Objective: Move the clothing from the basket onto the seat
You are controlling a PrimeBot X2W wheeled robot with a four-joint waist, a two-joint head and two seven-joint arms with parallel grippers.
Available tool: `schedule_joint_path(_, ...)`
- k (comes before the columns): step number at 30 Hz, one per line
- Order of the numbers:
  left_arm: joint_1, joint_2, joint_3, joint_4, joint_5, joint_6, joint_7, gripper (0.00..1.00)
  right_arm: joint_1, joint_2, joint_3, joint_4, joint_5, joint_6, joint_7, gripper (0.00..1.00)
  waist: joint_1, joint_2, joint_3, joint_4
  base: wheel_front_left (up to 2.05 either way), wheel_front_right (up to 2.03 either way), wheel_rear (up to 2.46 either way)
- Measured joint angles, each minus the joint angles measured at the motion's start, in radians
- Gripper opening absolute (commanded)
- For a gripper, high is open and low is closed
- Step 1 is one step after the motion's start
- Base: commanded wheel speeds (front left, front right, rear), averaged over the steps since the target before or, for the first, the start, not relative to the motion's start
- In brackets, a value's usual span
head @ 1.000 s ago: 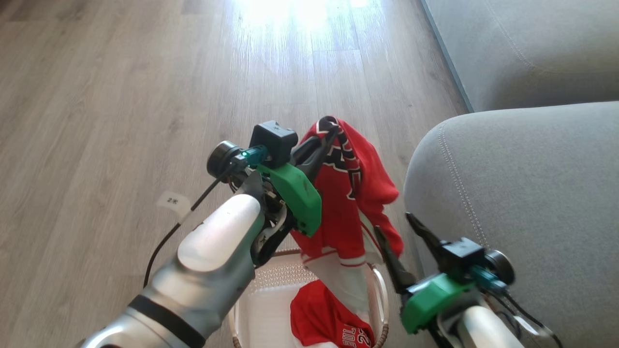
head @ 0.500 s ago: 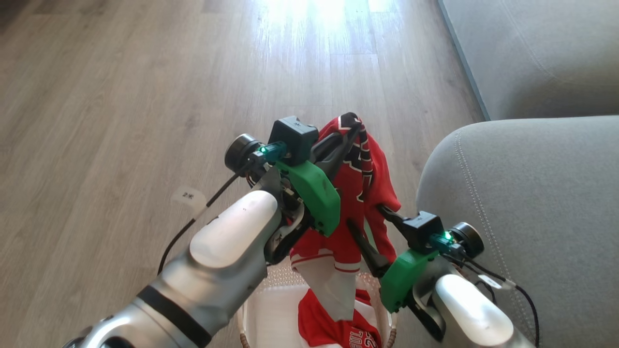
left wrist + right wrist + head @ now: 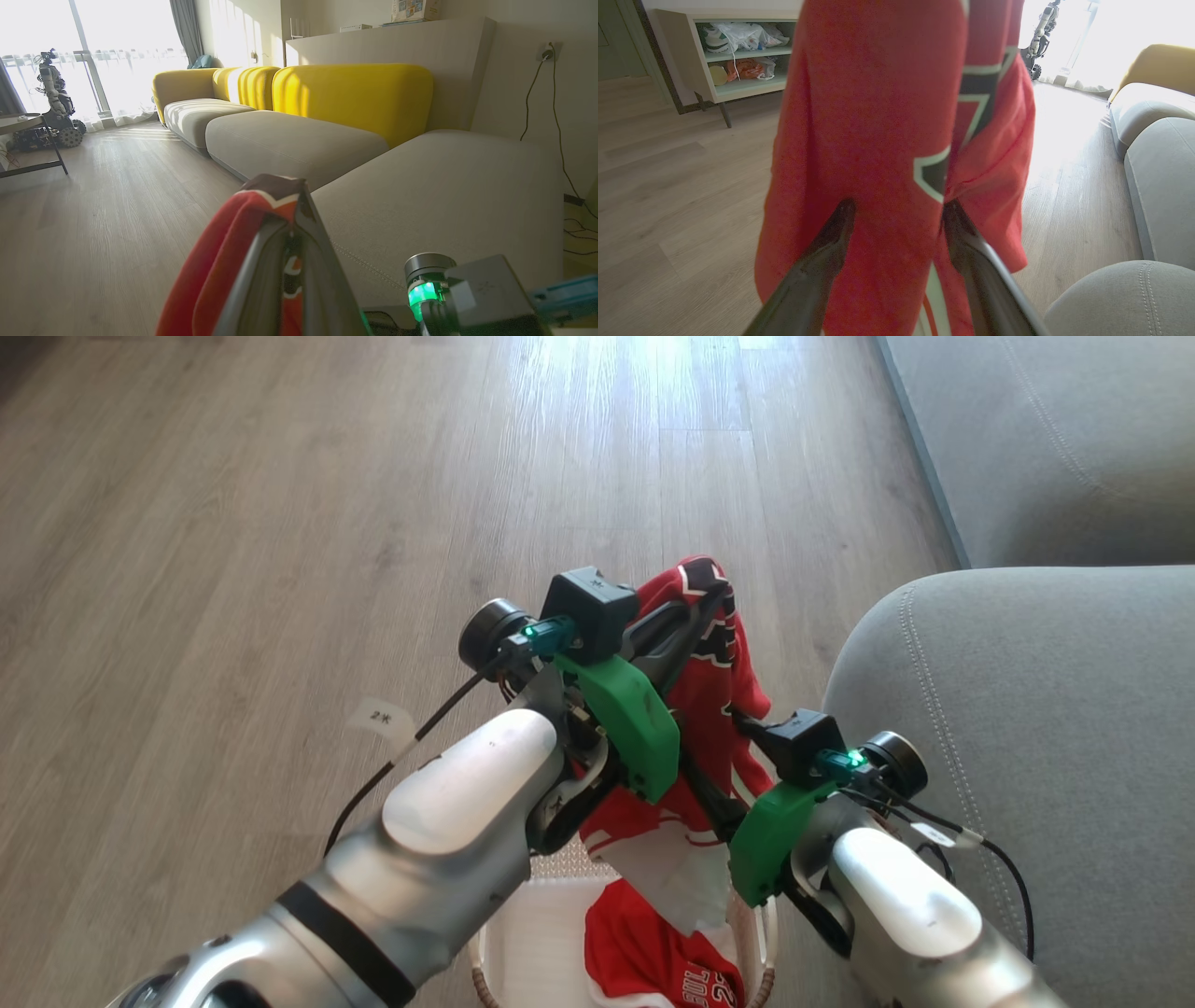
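My left gripper (image 3: 711, 595) is shut on the top of a red jersey (image 3: 714, 709) with black and white trim, which hangs above the basket (image 3: 487, 959). Seen from the left wrist, the closed gripper (image 3: 296, 200) pinches the red cloth (image 3: 219, 270). My right gripper (image 3: 721, 758) stands open with its tips against the hanging jersey (image 3: 878, 116); its own gripper (image 3: 897, 210) shows the cloth across both fingertips. Red shorts (image 3: 653, 947) with white lettering lie in the cream basket. The grey seat (image 3: 1027, 709) is just to the right.
Wooden floor (image 3: 280, 523) stretches ahead and to the left. Grey seat cushions (image 3: 444, 196) with yellow backrests (image 3: 355, 93) run along the wall. Another robot (image 3: 53, 102) and a low table (image 3: 23, 122) stand by the window. A shelf unit (image 3: 738, 51) is behind the jersey.
My right gripper has swung left, its open fingers now at the hanging jersey. The left gripper keeps hold. The camera has shifted a little.
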Motion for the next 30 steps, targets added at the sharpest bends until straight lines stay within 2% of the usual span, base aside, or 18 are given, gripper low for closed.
schedule_joint_path(1, -0.001, 0.000, -0.004, -0.001, -0.004, 0.002, 0.000, 0.00, -0.006, 0.000, 0.007, 0.008, 0.000, 0.000, 0.000, 0.34, 0.0000, 0.0000, 0.001, 0.002, 0.00, 0.00, 0.00)
schedule_joint_path(2, -0.003, 0.000, -0.007, -0.002, -0.010, 0.002, -0.006, 0.00, -0.011, -0.001, 0.012, 0.012, 0.000, 0.000, 0.000, 0.00, 0.0000, 0.0000, 0.003, 0.003, 0.00, 0.00, 0.00)
schedule_joint_path(7, -0.018, 0.000, -0.013, 0.010, -0.027, 0.009, -0.018, 0.00, -0.024, -0.001, 0.023, 0.018, 0.000, 0.000, 0.000, 0.00, 0.0000, 0.0000, 0.010, 0.004, 0.00, 0.00, 0.00)
schedule_joint_path(12, -0.018, 0.000, -0.011, 0.058, -0.043, 0.012, -0.046, 0.00, -0.029, -0.001, -0.008, 0.018, -0.011, 0.000, 0.000, 0.00, 0.0000, 0.0000, 0.013, -0.013, 0.00, 0.00, 0.00)
schedule_joint_path(13, -0.018, 0.000, -0.007, 0.065, -0.049, 0.011, -0.057, 0.38, -0.029, -0.001, -0.018, 0.018, -0.016, 0.000, 0.000, 0.00, 0.0000, 0.0000, 0.014, -0.018, 0.00, 0.00, 0.00)
schedule_joint_path(15, -0.017, 0.000, -0.006, 0.080, -0.054, 0.010, -0.072, 0.91, -0.029, -0.001, -0.032, 0.017, -0.027, 0.000, 0.000, 0.00, 0.0000, 0.0000, 0.017, -0.027, 0.00, 0.00, 0.00)
schedule_joint_path(16, -0.017, 0.000, -0.006, 0.089, -0.054, 0.009, -0.079, 1.00, -0.028, -0.001, -0.043, 0.017, -0.035, 0.000, 0.000, 0.00, 0.0000, 0.0000, 0.018, -0.032, 0.00, 0.00, 0.00)
schedule_joint_path(19, -0.013, 0.001, -0.005, 0.127, -0.059, -0.008, -0.088, 1.00, -0.028, -0.001, -0.091, 0.016, -0.068, 0.000, 0.000, 0.00, 0.0000, 0.0000, 0.024, -0.054, 0.00, 0.00, 0.00)
schedule_joint_path(30, 0.039, 0.003, -0.007, 0.198, -0.079, -0.025, -0.132, 1.00, -0.028, -0.001, -0.279, -0.003, -0.193, 0.000, 0.000, 0.00, 0.0000, 0.0000, 0.029, -0.144, 0.00, 0.00, 0.00)
